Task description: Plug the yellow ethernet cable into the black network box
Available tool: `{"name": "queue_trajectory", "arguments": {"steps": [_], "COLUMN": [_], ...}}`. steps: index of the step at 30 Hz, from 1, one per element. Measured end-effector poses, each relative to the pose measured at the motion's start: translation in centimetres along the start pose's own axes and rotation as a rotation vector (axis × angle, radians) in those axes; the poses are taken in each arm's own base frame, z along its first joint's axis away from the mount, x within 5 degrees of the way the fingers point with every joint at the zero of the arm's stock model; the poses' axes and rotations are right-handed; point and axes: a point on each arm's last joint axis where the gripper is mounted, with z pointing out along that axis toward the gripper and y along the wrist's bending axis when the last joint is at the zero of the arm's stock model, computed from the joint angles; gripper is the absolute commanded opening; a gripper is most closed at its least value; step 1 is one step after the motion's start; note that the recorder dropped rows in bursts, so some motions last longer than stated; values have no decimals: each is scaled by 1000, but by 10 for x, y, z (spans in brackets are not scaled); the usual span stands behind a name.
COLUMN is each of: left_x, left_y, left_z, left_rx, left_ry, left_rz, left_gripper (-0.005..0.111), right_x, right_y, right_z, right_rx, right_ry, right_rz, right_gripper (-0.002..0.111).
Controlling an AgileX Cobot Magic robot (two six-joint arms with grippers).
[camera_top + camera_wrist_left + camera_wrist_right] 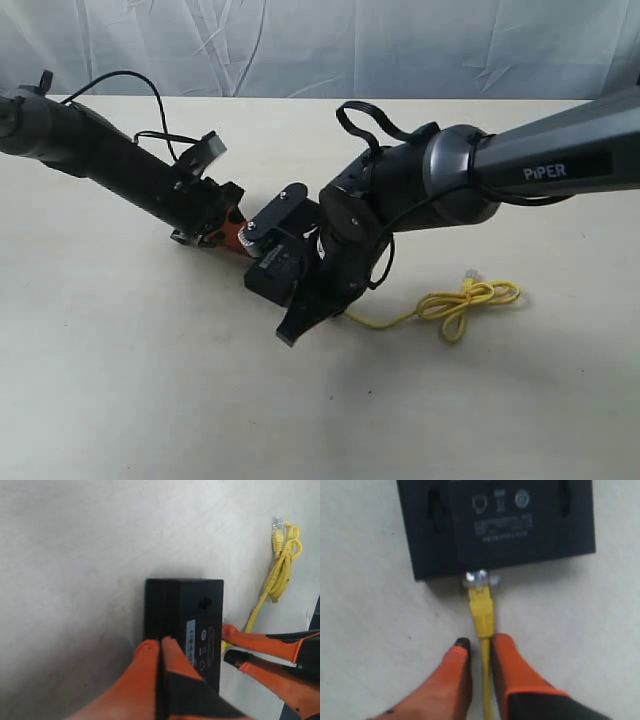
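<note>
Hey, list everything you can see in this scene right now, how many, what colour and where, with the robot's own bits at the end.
yellow ethernet cable: one, bright yellow, bundled loop on the table beside the right arm, one plug at the box's edge.
black network box: one, black with pale markings, flat on the table between the grippers.
table: one, cream, under everything.
backdrop cloth: one, pale grey, wrinkled, behind the table.
left arm: one, black.
right arm: one, grey and black.
left gripper: one, orange fingers together at the box.
right gripper: one, orange fingers slightly apart astride the cable.
</note>
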Motion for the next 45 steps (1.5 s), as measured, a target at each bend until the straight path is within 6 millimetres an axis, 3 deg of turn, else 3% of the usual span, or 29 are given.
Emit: {"name": "queue_trajectory", "arguments": {"steps": [2,11,17,20,24,29,35,40,45], "left_x": [0,1,0,1,2,11,41,71,116], "left_y": [-1,-1,2,11,12,-4,-28,-66,-117], "left_z": [1,1,-4,-18,-48,-81,-114,-141,-165], "left_rx": [5,8,4,-26,-94,-190,-393,-542,-630], "left_ry": [5,7,-4,-26,-58,-147,-258,-396,-569], "left_rz": [1,-3,-18,-57,-68,-68,-59,1,97], "left_gripper": [0,0,0,0,0,0,0,0,0], "right_x": [-2,-3,-5,-4,0,16,63,102,133], "right_y": [0,2,0,-6,-20,-34,-60,-83,-69], "right_z": [0,-2,-30,-46,-65,-81,-92,-126,-173], "right_rx": [2,-1,3,-5,-30,-61,-38,24,77], "right_ry": [-18,-17,-39,-49,-69,-113,-104,-175,-306], "right_rz": [-2,2,16,60,168,306,465,603,634], "right_gripper": [42,42,42,31,-1,0,0,0,0]}}
